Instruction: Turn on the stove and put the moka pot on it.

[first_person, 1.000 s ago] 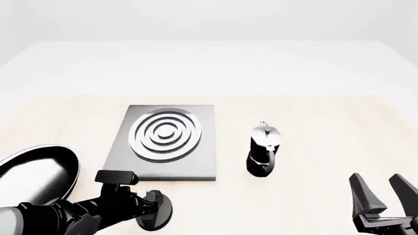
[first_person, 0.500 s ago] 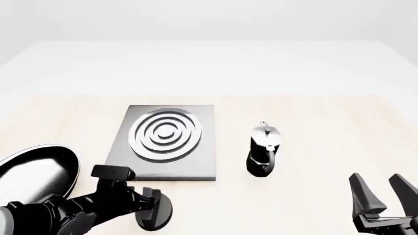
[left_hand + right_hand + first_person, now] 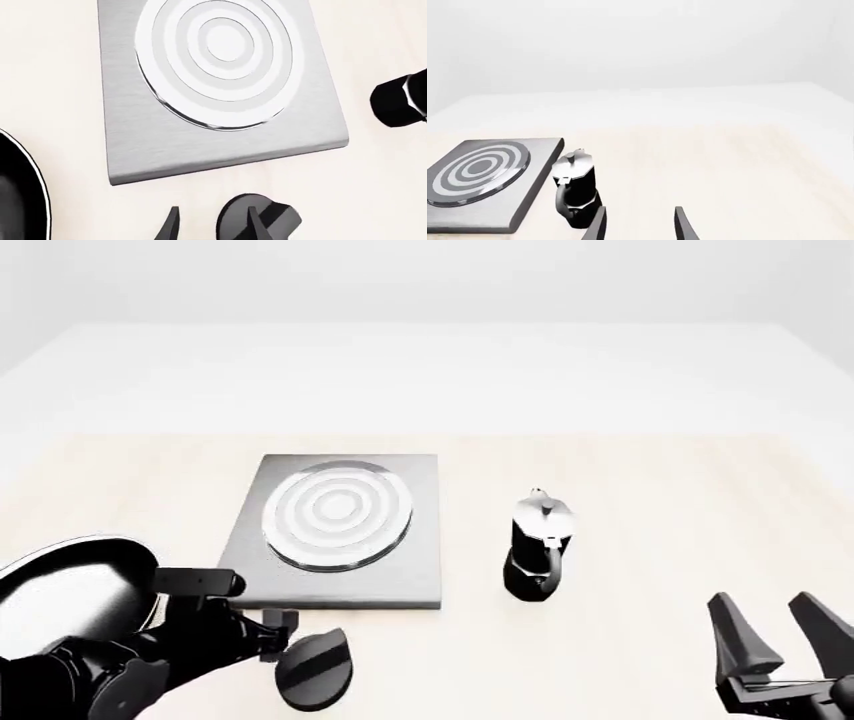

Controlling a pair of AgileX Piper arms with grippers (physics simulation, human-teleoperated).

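Beside the knob (image 3: 315,668), left gripper (image 3: 275,621) released; right gripper (image 3: 775,628) spread wide too

Upright moka pot (image 3: 539,543) stands just right of grey stove (image 3: 339,530).

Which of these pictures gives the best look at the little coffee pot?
The right wrist view: the moka pot shows whole and close, with silver lid, black base and handle, beside the stove. The front view shows it whole but smaller. The left wrist view catches only a black part of it at the picture's edge.
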